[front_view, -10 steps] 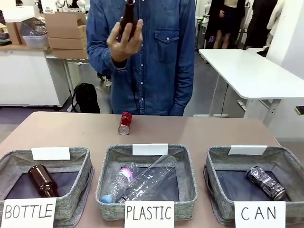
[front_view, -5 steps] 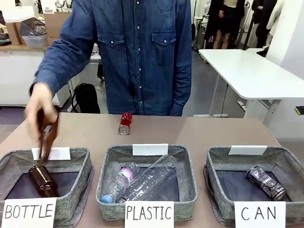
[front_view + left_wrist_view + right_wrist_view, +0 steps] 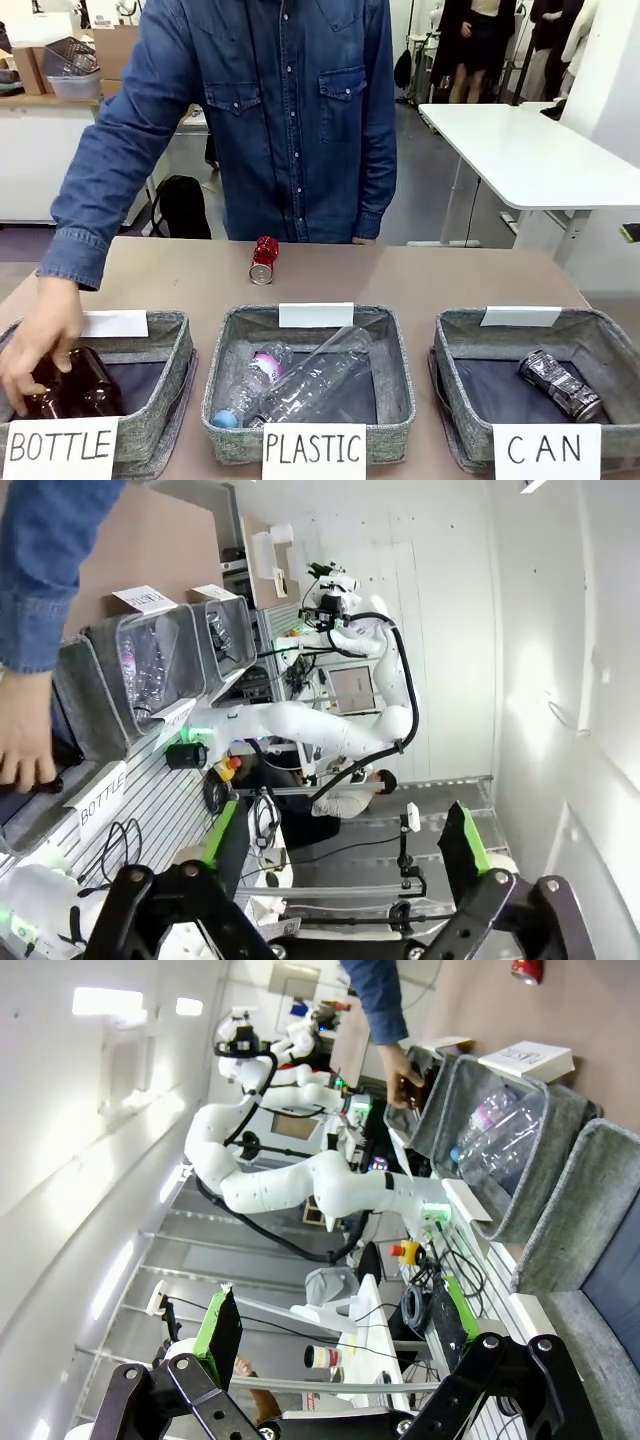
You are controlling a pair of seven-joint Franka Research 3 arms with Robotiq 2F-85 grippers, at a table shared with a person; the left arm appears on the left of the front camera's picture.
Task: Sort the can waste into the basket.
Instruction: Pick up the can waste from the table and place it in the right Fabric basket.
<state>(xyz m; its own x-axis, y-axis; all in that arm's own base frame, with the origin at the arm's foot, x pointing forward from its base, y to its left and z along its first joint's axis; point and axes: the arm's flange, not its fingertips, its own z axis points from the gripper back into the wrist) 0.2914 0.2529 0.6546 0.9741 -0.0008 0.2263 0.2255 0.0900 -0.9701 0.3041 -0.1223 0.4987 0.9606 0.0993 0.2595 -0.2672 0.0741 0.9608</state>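
Note:
A crushed red can (image 3: pixel 263 259) lies on the brown table near its far edge, in front of the person; it also appears as the red can (image 3: pixel 527 970) at the top of the right wrist view. A crushed silver-and-black can (image 3: pixel 560 384) lies inside the grey basket (image 3: pixel 455 330) signed "CAN" at the front right. My left gripper (image 3: pixel 345 835) stands open in the air with nothing between its green-padded fingers. My right gripper (image 3: pixel 335 1320) is likewise open and holds nothing. Both hang well away from the cans.
The person's hand (image 3: pixel 35 345) reaches into the "BOTTLE" basket (image 3: pixel 180 330) at front left, resting on brown glass bottles (image 3: pixel 85 385). The middle "PLASTIC" basket (image 3: pixel 225 330) holds clear plastic bottles (image 3: pixel 300 380). Bare table lies between the baskets and the red can.
The person's hand came down from chest height with a brown bottle and now lies in the BOTTLE basket beside the other bottle. The cans have not moved.

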